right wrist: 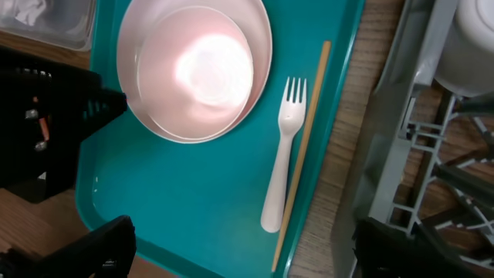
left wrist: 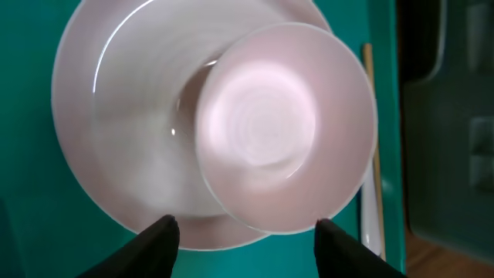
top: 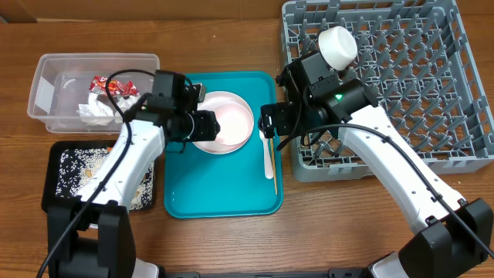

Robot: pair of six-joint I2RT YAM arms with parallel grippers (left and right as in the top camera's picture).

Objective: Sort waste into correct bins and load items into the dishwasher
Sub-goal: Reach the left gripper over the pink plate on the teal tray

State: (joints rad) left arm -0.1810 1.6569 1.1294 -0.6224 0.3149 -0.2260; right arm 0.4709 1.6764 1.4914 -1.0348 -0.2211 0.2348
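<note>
- Since the bowl (left wrist: 282, 127) sits upright, mouth up, and off-centre on the plate (left wrist: 116, 131), I have the left gripper (left wrist: 247, 232) low over its near rim. The jaws are partly open and do not yet straddle that rim. I see no grip, so I count it as holding nothing.
- Being round, the bowl has no long axis. It lies straight ahead of the left fingers, toward the right-hand finger's side of the plate.
- The plate lies flat on the tray (left wrist: 31, 46), under and ahead of the left gripper. I judge the bowl must come off first so each can be racked alone.
- The fork (right wrist: 279, 174) lies flat on the tray, beneath the right gripper (right wrist: 243, 239), which hangs wide open and empty.
- Its long axis runs straight out from those fingers, tines nearest and handle pointing toward my side of the tray.
- The stick (right wrist: 304, 139) lies just beside the fork on the rack side, nearly parallel but slightly slanted.
- The rack (top: 432, 77) stands beyond the right gripper's right-hand finger, with a cup (top: 338, 45) already in it.
</note>
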